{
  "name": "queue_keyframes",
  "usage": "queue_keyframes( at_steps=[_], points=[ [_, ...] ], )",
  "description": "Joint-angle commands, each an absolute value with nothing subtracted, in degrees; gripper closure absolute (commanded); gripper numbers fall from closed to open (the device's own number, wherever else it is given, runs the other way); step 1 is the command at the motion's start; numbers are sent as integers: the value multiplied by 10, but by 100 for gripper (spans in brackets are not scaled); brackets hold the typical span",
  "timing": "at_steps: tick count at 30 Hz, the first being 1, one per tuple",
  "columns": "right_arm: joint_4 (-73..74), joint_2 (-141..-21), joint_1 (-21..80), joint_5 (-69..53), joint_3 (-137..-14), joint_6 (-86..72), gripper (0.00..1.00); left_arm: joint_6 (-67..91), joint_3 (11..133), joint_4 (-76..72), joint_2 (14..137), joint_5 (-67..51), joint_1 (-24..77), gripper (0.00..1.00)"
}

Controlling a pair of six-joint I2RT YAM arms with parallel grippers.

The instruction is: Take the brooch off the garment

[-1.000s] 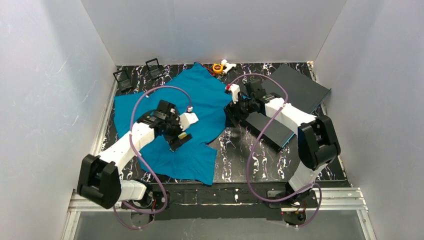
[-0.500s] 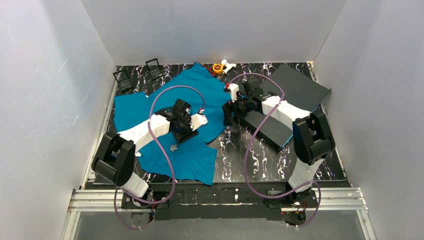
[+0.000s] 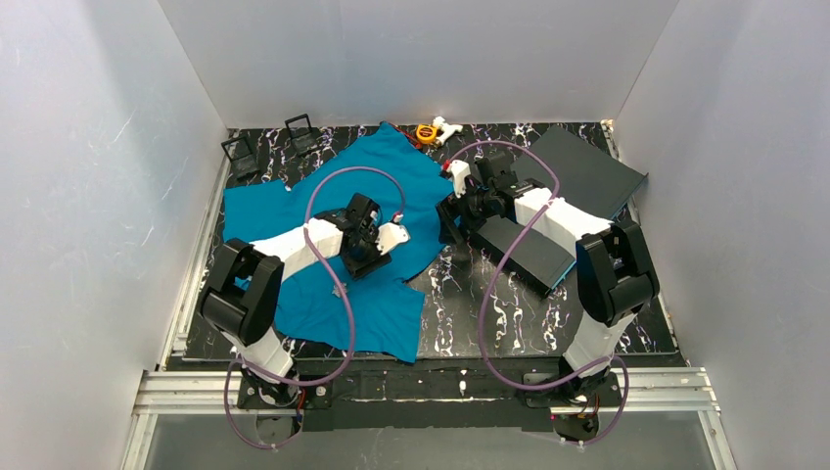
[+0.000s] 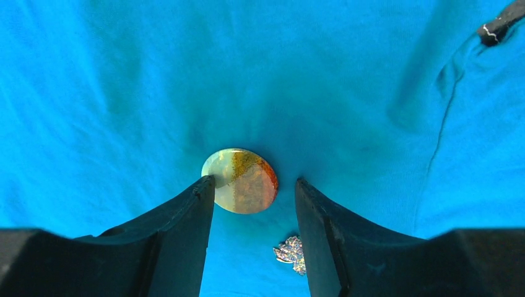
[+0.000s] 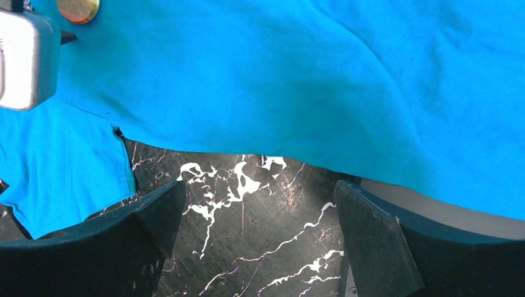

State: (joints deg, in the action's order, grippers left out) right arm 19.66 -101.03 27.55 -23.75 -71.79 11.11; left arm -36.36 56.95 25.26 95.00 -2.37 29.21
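Note:
The teal-blue garment (image 3: 294, 211) lies spread on the black marble table (image 3: 489, 313). In the left wrist view a round cream, gold and orange brooch (image 4: 239, 180) sits on the garment (image 4: 155, 80). My left gripper (image 4: 254, 181) is open, with its fingertips on either side of the brooch. A small glittery silver leaf-shaped piece (image 4: 291, 252) lies on the cloth beside the right finger; it also shows in the top view (image 3: 340, 290). My right gripper (image 5: 258, 185) is open and empty over bare table at the garment's right edge (image 5: 371, 93). The brooch (image 5: 78, 9) shows there at top left.
A dark grey board (image 3: 587, 171) lies at the back right. A second flat dark slab (image 3: 524, 250) lies under my right arm. Two small black frames (image 3: 240, 152) stand at the back left. An orange and white object (image 3: 436, 129) sits by the back wall.
My left gripper has moved down close to the garment and its arm has folded back. The silver leaf-shaped piece has come into view. My right arm has barely moved.

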Motion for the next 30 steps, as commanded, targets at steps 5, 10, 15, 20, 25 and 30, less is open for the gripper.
queue_keyframes(
  at_steps=[5,10,15,20,25,30],
  points=[
    [186,-983,275,-240,-715,124,0,-335,622,302,979,-96,264,58],
    [186,-983,275,-246,-716,130,0,-326,643,326,981,-120,244,66],
    [186,-987,275,-251,-719,132,0,-322,651,330,980,-117,232,71],
    [186,-988,275,-255,-719,133,0,-313,654,327,977,-113,211,73],
    [187,-988,275,-261,-718,133,0,-311,656,324,961,-111,198,74],
    [187,-988,275,-264,-717,133,0,-311,656,323,943,-111,187,71]
  ],
)
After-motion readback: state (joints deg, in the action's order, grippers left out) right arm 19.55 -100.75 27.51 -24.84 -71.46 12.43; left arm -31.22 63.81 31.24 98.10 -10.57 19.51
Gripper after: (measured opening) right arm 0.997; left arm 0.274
